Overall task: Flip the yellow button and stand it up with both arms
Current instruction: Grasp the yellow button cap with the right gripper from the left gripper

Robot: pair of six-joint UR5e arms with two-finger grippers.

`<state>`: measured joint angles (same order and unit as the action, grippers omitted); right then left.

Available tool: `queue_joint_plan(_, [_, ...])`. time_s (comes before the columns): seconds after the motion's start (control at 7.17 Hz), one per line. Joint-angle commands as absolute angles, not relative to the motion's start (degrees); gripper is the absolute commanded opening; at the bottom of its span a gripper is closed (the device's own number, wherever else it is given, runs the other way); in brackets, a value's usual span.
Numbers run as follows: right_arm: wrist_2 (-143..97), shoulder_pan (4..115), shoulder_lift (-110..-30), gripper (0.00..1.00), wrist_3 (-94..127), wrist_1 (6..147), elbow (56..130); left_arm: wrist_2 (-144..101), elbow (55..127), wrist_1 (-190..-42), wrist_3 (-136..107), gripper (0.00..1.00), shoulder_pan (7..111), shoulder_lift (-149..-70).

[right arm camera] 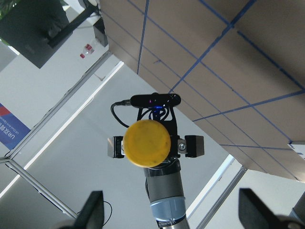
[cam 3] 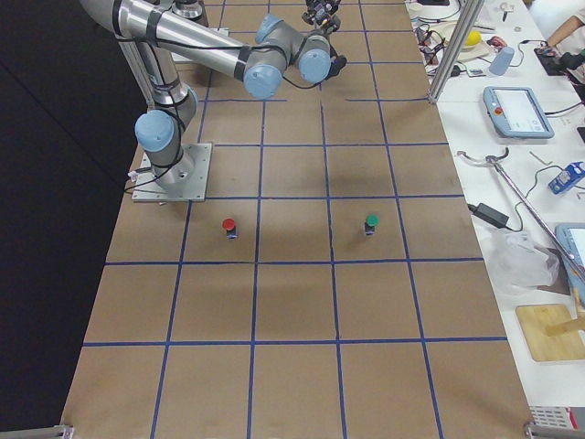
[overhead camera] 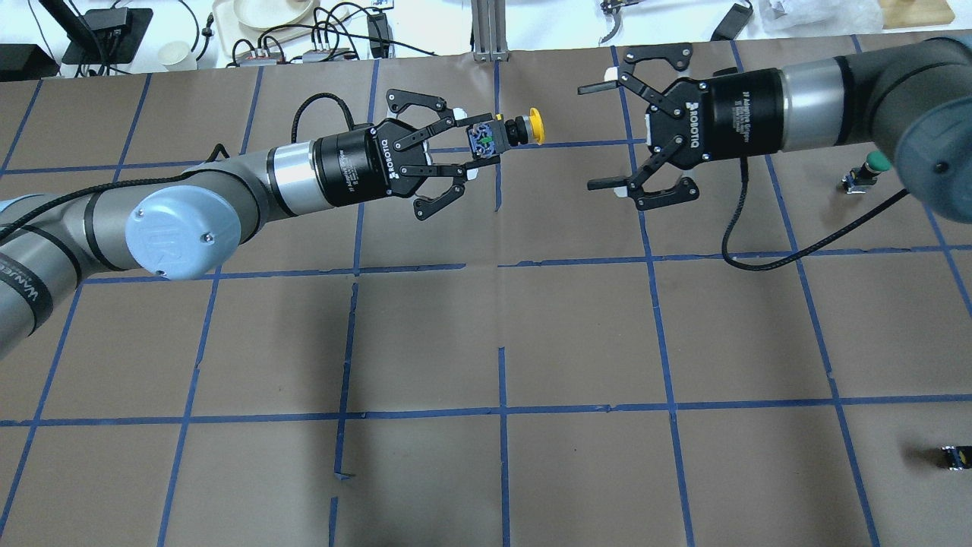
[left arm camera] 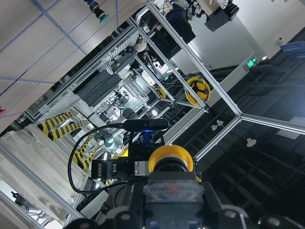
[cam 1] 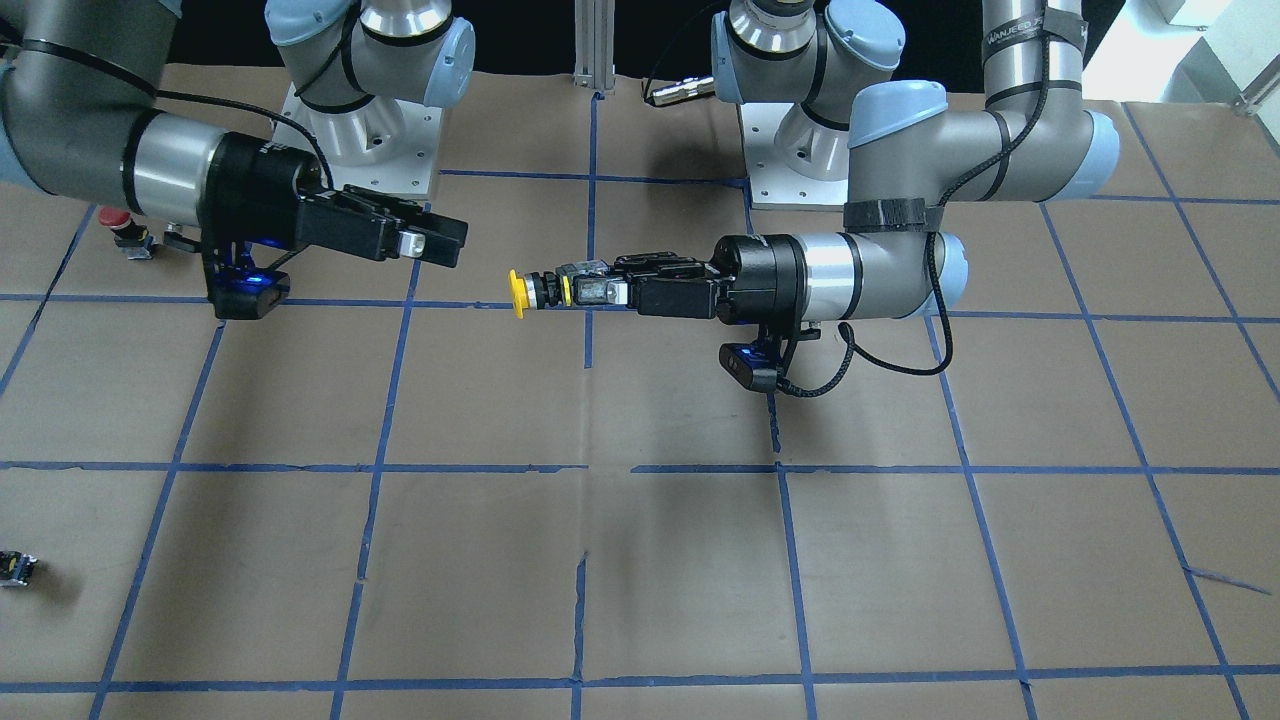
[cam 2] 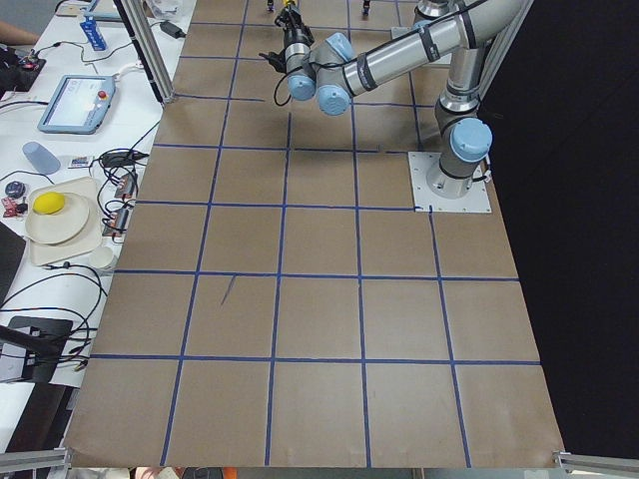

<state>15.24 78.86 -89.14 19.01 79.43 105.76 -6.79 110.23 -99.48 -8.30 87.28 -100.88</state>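
My left gripper is shut on the black-and-grey body of the yellow button. It holds the button level above the table, with the yellow cap pointing at my right gripper. The right gripper is wide open and empty, a short gap away from the cap and facing it. In the right wrist view the round cap faces the camera, centred between that gripper's spread fingertips. In the left wrist view the cap shows beyond the button's body.
A red-capped button stands under the right arm near its base. A green-capped button stands at the right. Brown paper with a blue tape grid covers the table.
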Motion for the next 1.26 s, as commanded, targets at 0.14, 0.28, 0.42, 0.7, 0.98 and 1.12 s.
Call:
queue_joint_plan(0.14, [12.48,82.35,-85.89,1.00,19.16,84.16,105.29,-6.94,110.48,-99.32,-8.17,0.00,87.36,-100.90])
queue_joint_plan(0.28, [12.48,82.35,-83.87,1.00,19.60,87.77,105.29,-6.94,110.65,-99.32,-7.74,0.00,87.36,-100.90])
queue_joint_plan(0.42, [12.48,82.35,-83.15,0.97,19.69,88.41,105.21,-6.94,110.57,-99.32,-7.73,0.00,87.36,-100.90])
queue_joint_plan(0.7, [12.39,82.35,-83.06,0.91,19.86,91.12,105.20,-6.94,110.65,-99.32,-7.73,0.00,87.36,-100.90])
queue_joint_plan(0.98, [12.39,82.35,-83.06,0.62,19.87,91.23,105.29,-6.94,110.57,-99.32,-7.73,0.01,87.36,-100.90])
queue_joint_plan(1.12, [12.31,82.35,-83.06,0.54,19.69,91.40,105.21,-6.94,110.57,-99.32,-7.73,0.01,87.36,-100.90])
